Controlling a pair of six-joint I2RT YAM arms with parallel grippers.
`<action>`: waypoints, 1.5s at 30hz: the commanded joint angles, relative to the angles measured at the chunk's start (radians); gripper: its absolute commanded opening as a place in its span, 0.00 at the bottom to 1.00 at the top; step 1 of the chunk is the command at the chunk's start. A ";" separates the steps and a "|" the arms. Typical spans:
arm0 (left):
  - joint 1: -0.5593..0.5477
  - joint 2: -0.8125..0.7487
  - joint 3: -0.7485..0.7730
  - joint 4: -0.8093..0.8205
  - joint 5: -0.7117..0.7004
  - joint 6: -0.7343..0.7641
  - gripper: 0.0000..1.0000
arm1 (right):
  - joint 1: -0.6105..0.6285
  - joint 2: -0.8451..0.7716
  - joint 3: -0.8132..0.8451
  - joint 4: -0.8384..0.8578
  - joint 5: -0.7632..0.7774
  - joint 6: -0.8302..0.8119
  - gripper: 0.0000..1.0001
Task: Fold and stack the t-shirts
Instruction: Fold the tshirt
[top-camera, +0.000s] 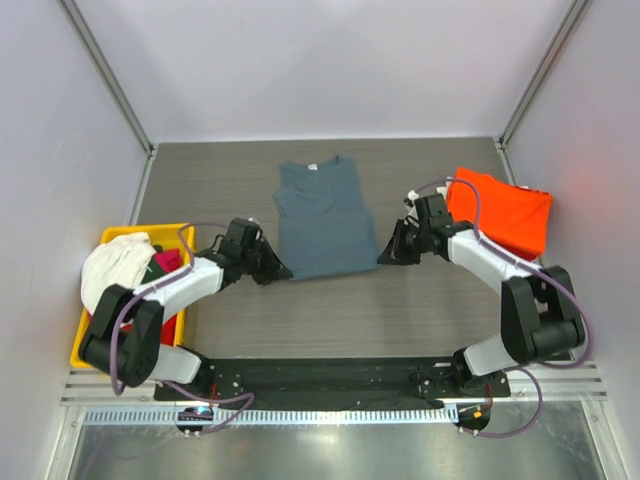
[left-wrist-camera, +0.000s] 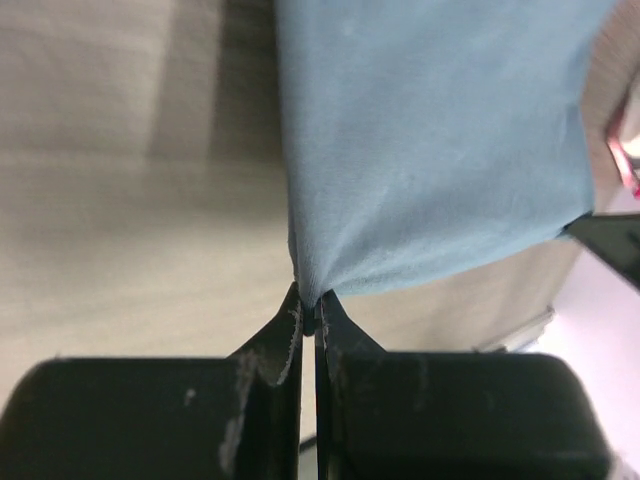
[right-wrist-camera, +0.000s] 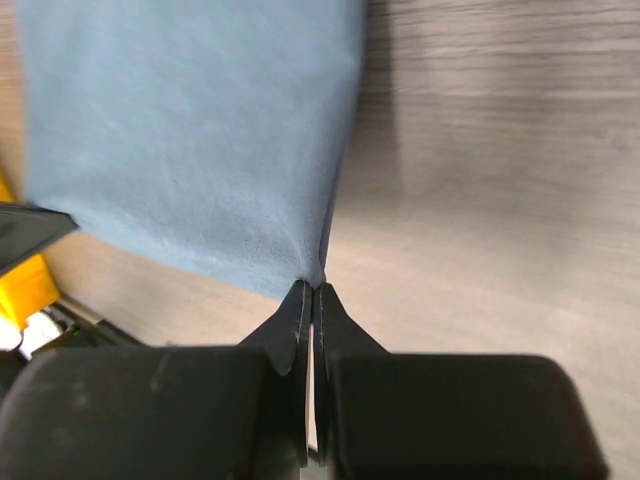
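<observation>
Jaws of the left gripper (left-wrist-camera: 310, 302) are pinched tight on the near left hem corner of the plain slate blue-grey cloth t-shirt (left-wrist-camera: 430, 140), and the cloth puckers into the tips. The right gripper (right-wrist-camera: 312, 292) is likewise closed on the near right hem corner. Between the 2 grips the hem runs parallel to the near edge of the grey wood-grain table (top-camera: 380, 315), and the collar points at the far edge. Bare table lies open from the hem to the arm bases and along both side edges of the shirt. A folded bright orange cloth t-shirt (top-camera: 505, 210) sits by the right edge, just behind the right arm. At the left edge a yellow plastic bin (top-camera: 165, 231) holds a bunched white cloth t-shirt (top-camera: 115, 265) and a red cloth t-shirt (top-camera: 168, 260).
</observation>
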 joint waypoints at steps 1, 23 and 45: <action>-0.018 -0.101 -0.060 -0.091 0.042 0.018 0.00 | 0.000 -0.145 -0.026 -0.089 -0.001 -0.019 0.01; -0.297 -0.575 -0.129 -0.286 -0.049 -0.221 0.00 | 0.000 -0.534 0.009 -0.414 0.100 0.015 0.01; -0.001 -0.314 0.130 -0.253 0.101 -0.054 0.00 | -0.001 -0.064 0.428 -0.332 0.200 -0.045 0.01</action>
